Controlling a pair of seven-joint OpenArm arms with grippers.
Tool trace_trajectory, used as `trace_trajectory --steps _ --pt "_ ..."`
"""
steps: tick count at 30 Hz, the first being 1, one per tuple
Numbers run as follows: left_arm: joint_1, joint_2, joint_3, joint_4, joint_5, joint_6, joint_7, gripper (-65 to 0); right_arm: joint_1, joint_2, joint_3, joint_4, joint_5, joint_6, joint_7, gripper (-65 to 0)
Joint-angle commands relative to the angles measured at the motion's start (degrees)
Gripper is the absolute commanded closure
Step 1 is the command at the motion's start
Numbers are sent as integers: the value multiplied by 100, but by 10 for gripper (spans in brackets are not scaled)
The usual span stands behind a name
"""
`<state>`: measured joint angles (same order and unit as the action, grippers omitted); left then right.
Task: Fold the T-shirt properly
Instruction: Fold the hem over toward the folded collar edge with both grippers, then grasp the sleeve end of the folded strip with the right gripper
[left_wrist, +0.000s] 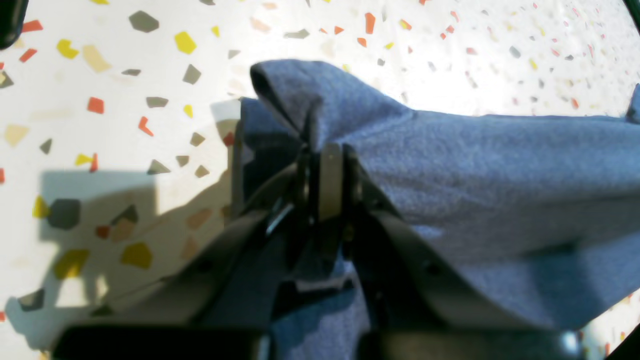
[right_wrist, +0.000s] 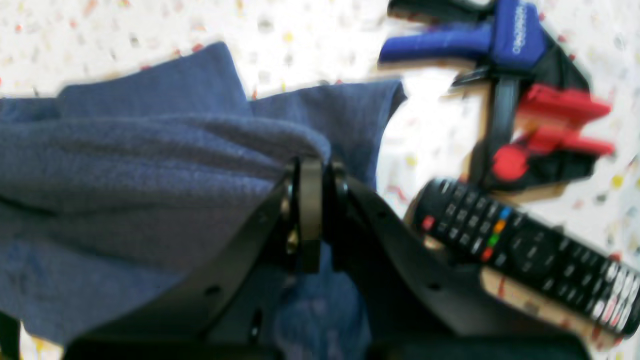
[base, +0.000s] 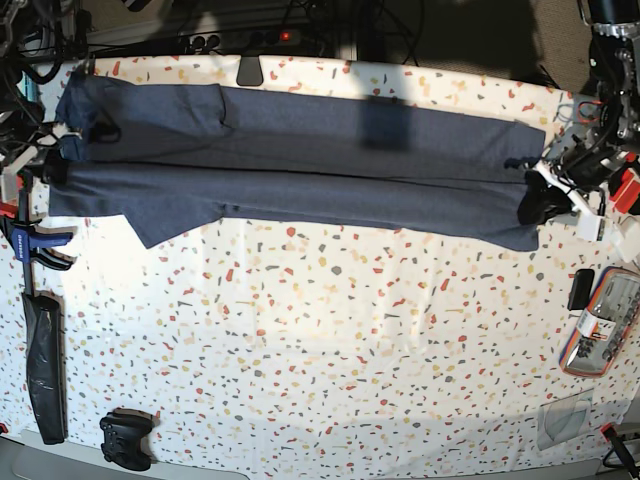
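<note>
The navy-blue T-shirt (base: 300, 160) is stretched in a long band across the far part of the table, plain side showing, folded lengthwise. My left gripper (base: 533, 203) sits at its right end in the base view. In the left wrist view, the left gripper (left_wrist: 325, 150) is shut on a bunched edge of the T-shirt (left_wrist: 500, 175). My right gripper (base: 52, 166) is at the shirt's left end. The right wrist view shows the right gripper (right_wrist: 311, 167) shut on a fold of the T-shirt (right_wrist: 150, 165).
A blue and red clamp (base: 25, 245) and a long black remote (base: 45, 370) lie along the table's left edge, close to my right gripper, as do the clamp (right_wrist: 505, 50) and remote (right_wrist: 525, 250). A black game controller (base: 125, 440) sits front left. A clear case (base: 600, 325) lies at the right.
</note>
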<state>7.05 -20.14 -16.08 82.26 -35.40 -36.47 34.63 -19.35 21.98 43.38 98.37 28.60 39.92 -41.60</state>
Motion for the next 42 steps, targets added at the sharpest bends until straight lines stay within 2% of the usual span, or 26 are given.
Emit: trace_trajectory --steps 1,4,5,6,8,10,12,20,28,31,35,42 --pt "-22 -116 -50 103 15 -4 -160 0 15 74 59 96 7 8 11 0" --pt "-24 -118 -50 103 251 -7 -160 0 15 42 59 46 7 8 -240 0" --pt "-24 -118 -50 103 291 -4 -162 0 28 44 59 35 7 8 -249 -34" --pt "-24 -118 -50 103 308 -7 -160 0 28 44 59 35 11 8 -243 -107" --pt "-26 -118 -50 103 302 -4 -162 -144 46 46 59 35 11 8 -184 -244" --pt "-28 -116 -50 103 297 -2 -166 -282 70 46 59 35 13 8 -168 -324" --pt "-26 -118 -50 103 302 -4 -164 -344 144 44 59 35 13 8 -173 -331" --pt "-42 -118 -50 103 295 -2 -173 -346 778 61 -125 -20 55 8 -197 -331" --pt "-39 -116 -50 103 299 -2 -205 -346 1628 87 -1220 -612 52 8 -385 -331" --pt "-39 -116 -50 103 297 -2 -205 -346 1958 85 -1709 -901 48 -247 -389 -331" --pt "-39 -116 -50 103 297 -4 -208 -346 2435 87 -2297 -1458 -234 -297 -610 -331" --pt "-39 -116 -50 103 299 -4 -205 -346 3001 87 -2599 -2415 -463 -337 -732 -330"
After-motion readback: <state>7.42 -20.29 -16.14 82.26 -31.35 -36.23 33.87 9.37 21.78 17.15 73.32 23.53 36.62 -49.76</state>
